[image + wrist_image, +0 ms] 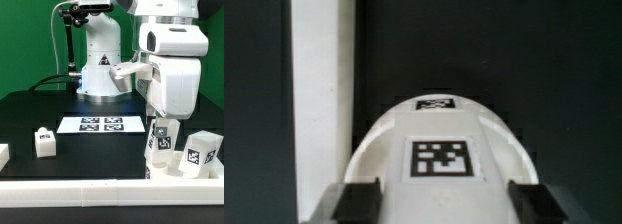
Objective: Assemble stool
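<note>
The stool's round white seat (161, 145) lies flat near the front rail, on the exterior view's right. My gripper (160, 127) comes down on it from above. In the wrist view a tagged leg standing on the seat (445, 125) fills the gap between the two dark fingers (352, 203), and both are close to its flat sides. One square tag shows on the seat's rim, and another on the leg. The gripper (446, 202) is closing on the leg. Two tagged legs stand on the seat, a third leg (43, 141) stands toward the exterior view's left, and a piece of white side rail is cut off by the left edge.
The marker board (98, 124) lies on the black table in front of the robot's base (100, 70). A long white rail (110, 190) runs along the front edge, and that rail (322, 100) sits right beside the seat in the wrist view.
</note>
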Action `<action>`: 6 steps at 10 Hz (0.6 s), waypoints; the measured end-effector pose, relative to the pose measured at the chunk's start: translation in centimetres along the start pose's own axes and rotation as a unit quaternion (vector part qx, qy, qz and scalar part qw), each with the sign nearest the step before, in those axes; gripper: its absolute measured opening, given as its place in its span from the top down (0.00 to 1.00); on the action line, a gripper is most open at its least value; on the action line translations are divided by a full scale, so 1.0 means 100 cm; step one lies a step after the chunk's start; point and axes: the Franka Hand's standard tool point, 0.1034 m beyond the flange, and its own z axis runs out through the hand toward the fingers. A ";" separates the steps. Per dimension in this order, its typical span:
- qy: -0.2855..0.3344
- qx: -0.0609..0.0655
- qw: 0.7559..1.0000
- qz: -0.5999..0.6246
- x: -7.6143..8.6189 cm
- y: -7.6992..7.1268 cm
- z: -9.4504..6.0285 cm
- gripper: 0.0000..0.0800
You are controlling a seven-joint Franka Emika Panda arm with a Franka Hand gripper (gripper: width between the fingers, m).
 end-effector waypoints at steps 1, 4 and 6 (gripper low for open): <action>0.000 0.000 1.000 0.001 0.000 0.000 0.000 0.58; -0.002 0.022 0.997 0.068 -0.004 -0.002 0.001 0.58; -0.006 0.029 0.989 0.145 -0.007 0.000 0.001 0.58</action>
